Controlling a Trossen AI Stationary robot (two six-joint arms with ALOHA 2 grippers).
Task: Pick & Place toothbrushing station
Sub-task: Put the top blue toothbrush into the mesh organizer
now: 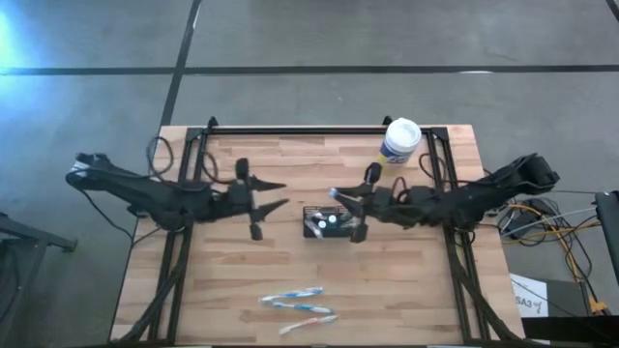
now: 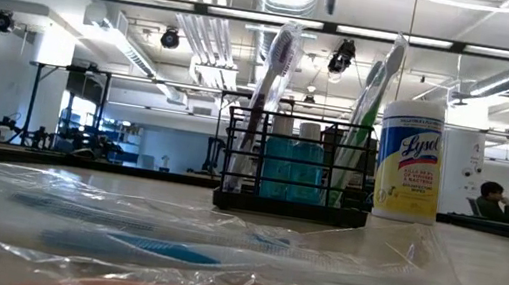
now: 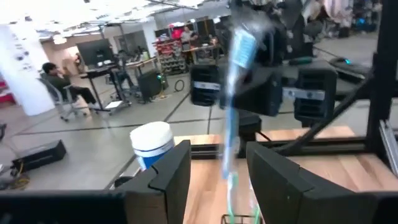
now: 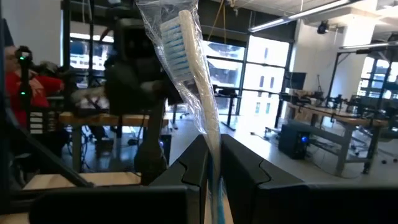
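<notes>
High view shows the right claw (image 1: 340, 211) gripping a wrapped brush (image 4: 196, 93) over the station (image 1: 324, 222): keep it upright, moving it toward the open left claw (image 1: 278, 194) for a handover.

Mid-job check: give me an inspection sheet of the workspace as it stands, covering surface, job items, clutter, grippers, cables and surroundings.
Surface: wooden table, black frame rails along its edges.
Job items: black holder mid-table, upright, toothbrushes standing in it; three wrapped toothbrushes lying at the near edge.
Clutter: wipes canister at the far edge, upright, apart from the holder.
Grippers: left gripper open, empty, left of the holder; right gripper shut on a wrapped toothbrush, above the holder.
Cables: bundle off the table's right side; arm cables loop over the tabletop's left and right ends.
Surroundings: seated person far behind the table; another at a desk.
</notes>
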